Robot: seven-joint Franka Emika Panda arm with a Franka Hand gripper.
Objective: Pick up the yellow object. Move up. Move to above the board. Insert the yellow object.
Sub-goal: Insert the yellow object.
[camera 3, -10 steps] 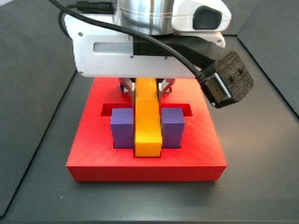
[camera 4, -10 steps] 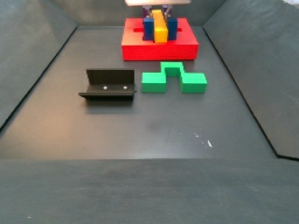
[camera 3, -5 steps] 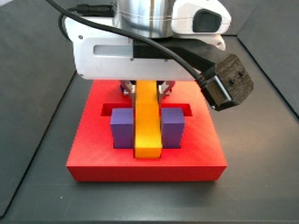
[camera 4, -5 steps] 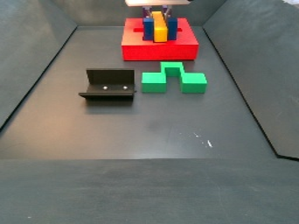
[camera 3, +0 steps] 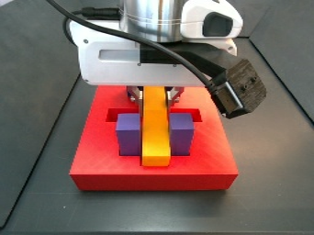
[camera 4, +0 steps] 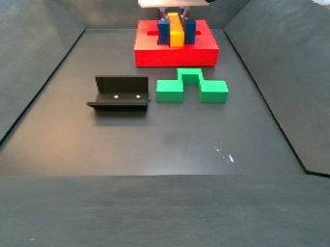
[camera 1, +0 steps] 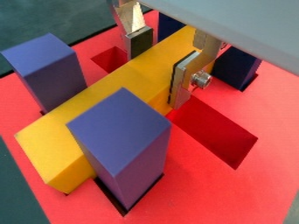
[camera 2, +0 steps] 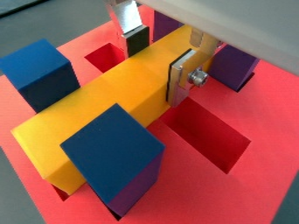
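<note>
The yellow object lies flat in a slot of the red board, between two upright purple blocks. Both wrist views show it seated along the board, with blue blocks beside it. My gripper is at the bar's middle, directly over the board. Its fingers straddle the bar, and the gripper is closed. In a side view the gripper is at the far end of the floor.
The dark fixture stands on the floor in front of the board. A green block lies to the fixture's right, just before the board. Dark walls border the floor on both sides.
The gripper has stayed at the same height. The yellow bar has stayed in its slot on the board.
</note>
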